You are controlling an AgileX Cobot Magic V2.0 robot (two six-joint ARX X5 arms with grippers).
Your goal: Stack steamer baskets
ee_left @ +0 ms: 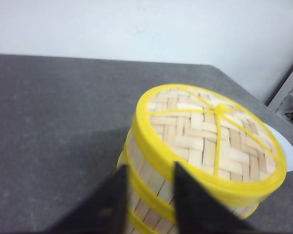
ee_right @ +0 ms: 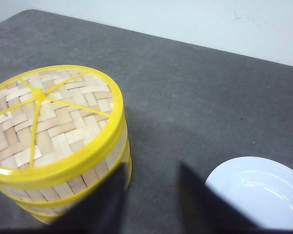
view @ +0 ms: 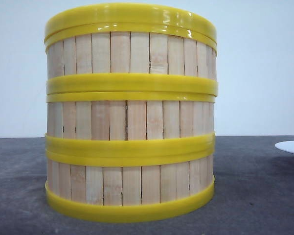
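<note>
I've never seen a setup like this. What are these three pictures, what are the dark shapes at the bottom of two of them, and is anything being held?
This is a two-armed robot at a grey table. One picture looks forward from the robot: it shows three steamer baskets stacked in a tower, with a flat woven lid on top. The other two come from cameras on each arm's wrist. The dark shapes there are the fingers of the left gripper and the right gripper. Both are open with nothing between the fingers, so nothing is held. A white plate lies on the table beside the stack, on the robot's right.
</note>
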